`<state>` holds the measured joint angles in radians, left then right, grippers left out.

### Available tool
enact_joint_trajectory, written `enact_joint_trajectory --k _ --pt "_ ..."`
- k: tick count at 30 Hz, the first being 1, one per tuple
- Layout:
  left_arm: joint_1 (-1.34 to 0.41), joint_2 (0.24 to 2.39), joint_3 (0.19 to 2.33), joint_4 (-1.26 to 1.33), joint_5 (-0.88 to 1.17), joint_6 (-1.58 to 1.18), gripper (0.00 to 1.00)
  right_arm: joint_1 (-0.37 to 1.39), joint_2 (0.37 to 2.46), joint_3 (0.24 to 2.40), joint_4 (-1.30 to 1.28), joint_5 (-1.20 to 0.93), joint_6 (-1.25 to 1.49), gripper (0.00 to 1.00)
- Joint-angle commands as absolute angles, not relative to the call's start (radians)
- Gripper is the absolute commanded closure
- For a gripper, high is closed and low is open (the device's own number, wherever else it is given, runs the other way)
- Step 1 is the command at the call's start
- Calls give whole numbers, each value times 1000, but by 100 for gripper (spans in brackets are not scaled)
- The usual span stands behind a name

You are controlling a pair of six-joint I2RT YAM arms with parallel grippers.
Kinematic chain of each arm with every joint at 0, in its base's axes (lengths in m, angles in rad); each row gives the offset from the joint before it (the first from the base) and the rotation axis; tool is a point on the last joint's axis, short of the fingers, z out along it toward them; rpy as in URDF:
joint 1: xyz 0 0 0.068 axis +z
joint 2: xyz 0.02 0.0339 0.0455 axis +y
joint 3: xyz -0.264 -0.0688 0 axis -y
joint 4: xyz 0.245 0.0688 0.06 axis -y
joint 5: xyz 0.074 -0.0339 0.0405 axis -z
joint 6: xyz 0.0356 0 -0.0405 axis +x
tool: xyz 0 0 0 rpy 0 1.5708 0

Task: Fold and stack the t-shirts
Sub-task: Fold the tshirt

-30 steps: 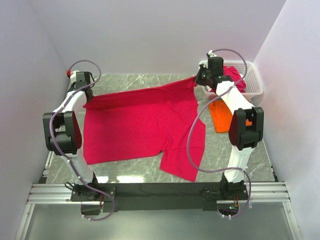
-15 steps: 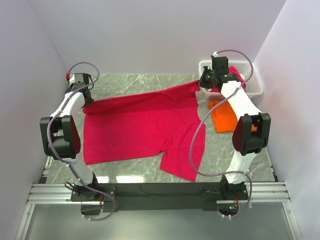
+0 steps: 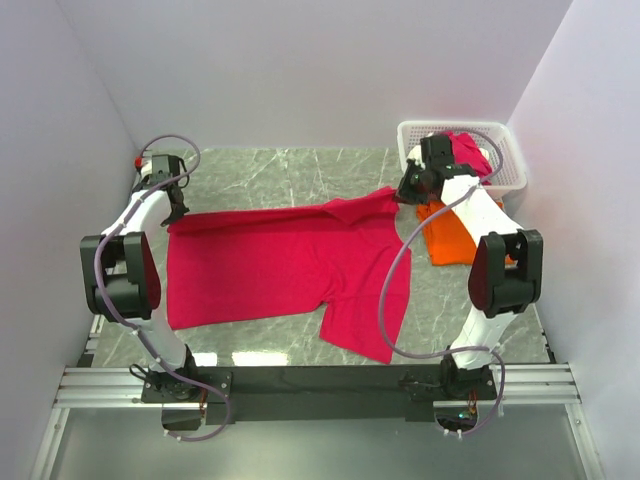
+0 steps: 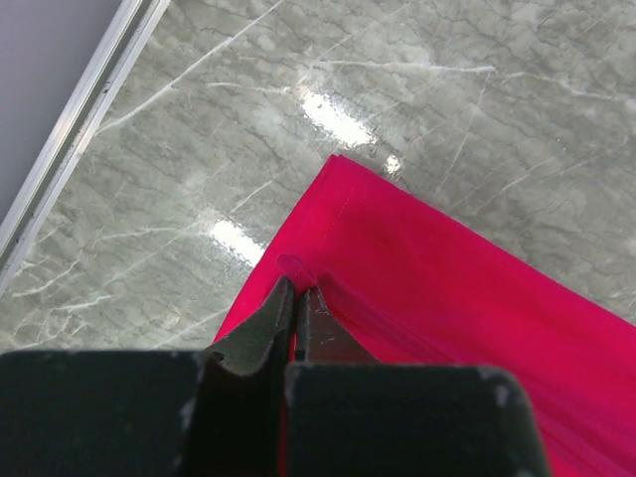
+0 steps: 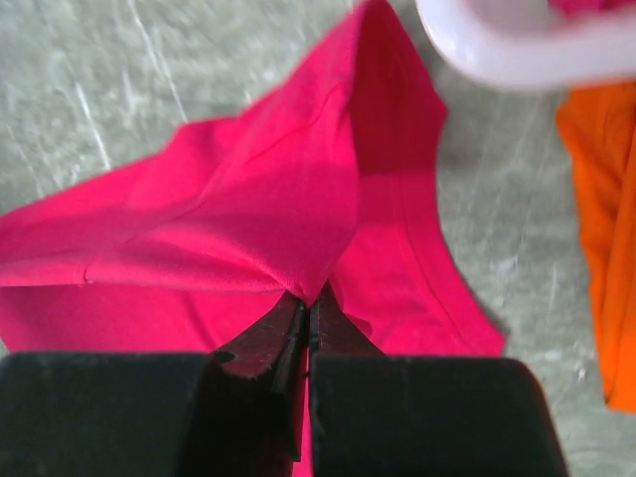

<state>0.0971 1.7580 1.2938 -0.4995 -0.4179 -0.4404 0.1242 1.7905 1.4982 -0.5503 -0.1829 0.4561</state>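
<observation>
Top: crimson t-shirt [image 3: 290, 262] lies flat, long axis left-right. Left gripper [image 3: 174, 213] clamps its far-left corner, right gripper [image 3: 405, 192] its far-right.
Left wrist: jaws pinch the hem, cloth runs right.
Right wrist: jaws pinch a raised fold, cloth ahead-left.

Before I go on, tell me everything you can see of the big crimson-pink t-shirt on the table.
The large crimson-pink cloth t-shirt is plain and soft, with stitched hems. It lies spread mostly flat on the grey marble table, one sleeve jutting toward the near edge. The left gripper is shut on its far left corner, low over the table; the right gripper is shut on its far right corner, which is lifted and creased.
</observation>
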Motion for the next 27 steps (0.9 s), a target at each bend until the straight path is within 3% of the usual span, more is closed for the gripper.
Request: enact_joint_trajectory --k 1,27 --pt "106 1746 1302 -477 -466 -453 99 126 1700 1456 -549 -161 498 100" --pt "106 1793 1146 -339 -480 -495 98 133 1718 1220 -494 -270 583 100"
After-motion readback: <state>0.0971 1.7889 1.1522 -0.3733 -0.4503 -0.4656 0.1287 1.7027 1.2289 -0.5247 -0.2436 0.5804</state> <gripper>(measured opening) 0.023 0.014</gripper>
